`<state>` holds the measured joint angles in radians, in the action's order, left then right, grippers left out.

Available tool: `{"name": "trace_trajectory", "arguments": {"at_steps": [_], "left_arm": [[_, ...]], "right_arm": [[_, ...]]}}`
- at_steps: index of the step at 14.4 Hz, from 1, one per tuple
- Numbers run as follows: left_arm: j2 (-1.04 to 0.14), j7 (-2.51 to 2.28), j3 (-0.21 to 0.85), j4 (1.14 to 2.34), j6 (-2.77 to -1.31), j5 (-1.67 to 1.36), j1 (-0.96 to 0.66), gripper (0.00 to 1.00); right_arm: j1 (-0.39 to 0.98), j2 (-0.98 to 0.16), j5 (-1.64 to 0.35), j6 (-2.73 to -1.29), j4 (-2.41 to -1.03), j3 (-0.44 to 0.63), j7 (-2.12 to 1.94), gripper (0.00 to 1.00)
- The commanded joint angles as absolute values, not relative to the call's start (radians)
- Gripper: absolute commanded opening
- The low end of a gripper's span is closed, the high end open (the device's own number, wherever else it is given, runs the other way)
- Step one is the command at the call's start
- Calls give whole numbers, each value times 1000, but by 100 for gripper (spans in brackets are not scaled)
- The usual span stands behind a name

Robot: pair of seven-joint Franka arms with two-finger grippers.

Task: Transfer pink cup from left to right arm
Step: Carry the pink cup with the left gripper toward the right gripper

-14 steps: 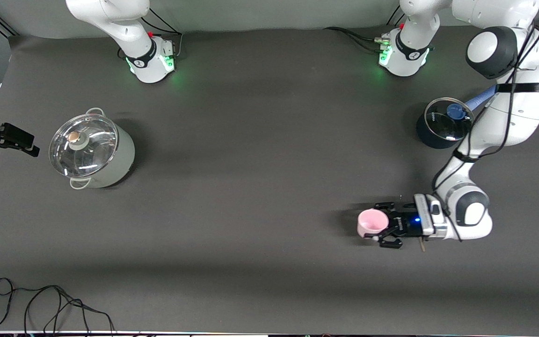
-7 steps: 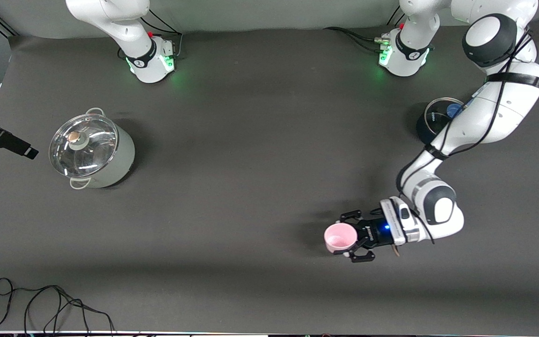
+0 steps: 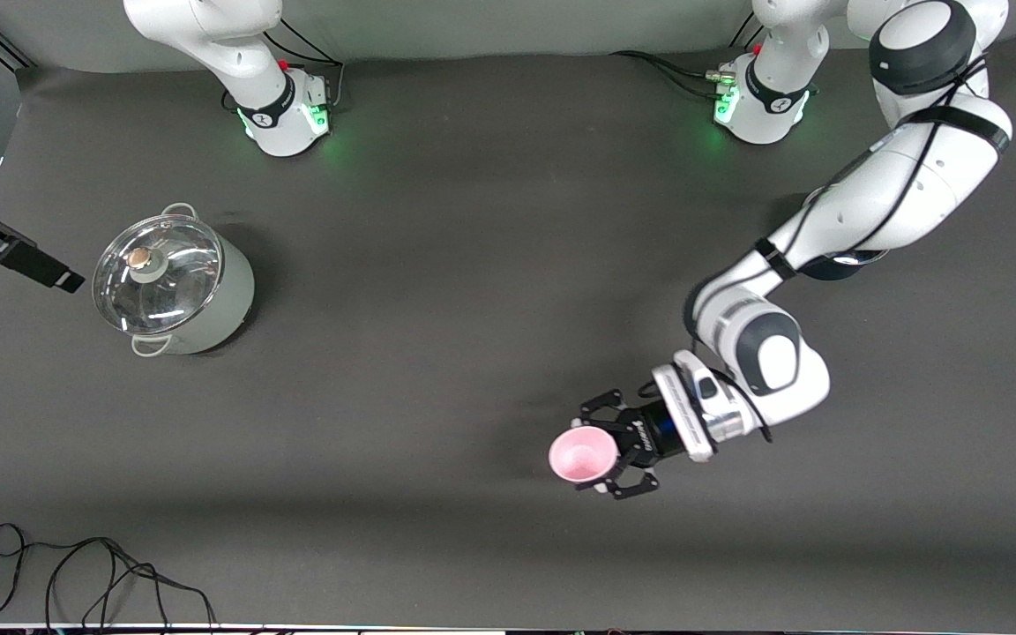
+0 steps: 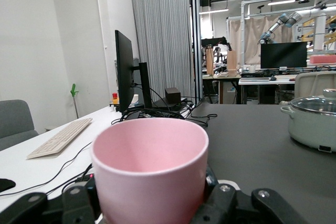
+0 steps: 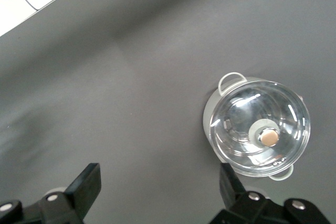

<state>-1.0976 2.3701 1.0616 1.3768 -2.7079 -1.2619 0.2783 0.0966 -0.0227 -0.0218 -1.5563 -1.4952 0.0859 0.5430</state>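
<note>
while the right gripper (image 5: 157,198) apparently gapes, left gripper (image 3: 611,445) fingers (image 3: 603,404) clasp the pink cup (image 3: 584,455) between them.

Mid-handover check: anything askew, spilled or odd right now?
Nothing stands out. The left gripper holds the pink cup over the table, nothing spilling. The right gripper hangs open beside the lidded pot.

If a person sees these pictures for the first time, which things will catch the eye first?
First, the pink cup, clamped in the left tool and carried in the air over the dark table. Next, the pale green pot with its glass lid, toward the right arm's end. The right tool hangs open high above that pot.
</note>
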Motion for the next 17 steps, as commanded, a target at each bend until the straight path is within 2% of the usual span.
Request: {"name": "trace_trajectory", "arguments": {"at_steps": [1,4,9,13,17], "left_arm": [[-1066,2317,1142,1388,-2905,-1279,229,0],[-1025,2142,1173,1378,-3084,-1273,138,0],[-988,2031,1206,1309,-3264,-1272,-4,0],[-974,2006,1204,1217,-3370,-1272,-139,0],[-942,1952,1204,1210,-3416,-1273,-190,0]], "right_arm": [[138,-14,-35,-1536,-1465,94,569,100],[155,-24,-37,-1488,-1416,91,566,100],[189,-18,-44,-1480,-1401,87,571,100],[313,-41,-41,-1479,-1347,89,745,100],[414,-70,-43,-1470,-1301,89,946,100]]}}
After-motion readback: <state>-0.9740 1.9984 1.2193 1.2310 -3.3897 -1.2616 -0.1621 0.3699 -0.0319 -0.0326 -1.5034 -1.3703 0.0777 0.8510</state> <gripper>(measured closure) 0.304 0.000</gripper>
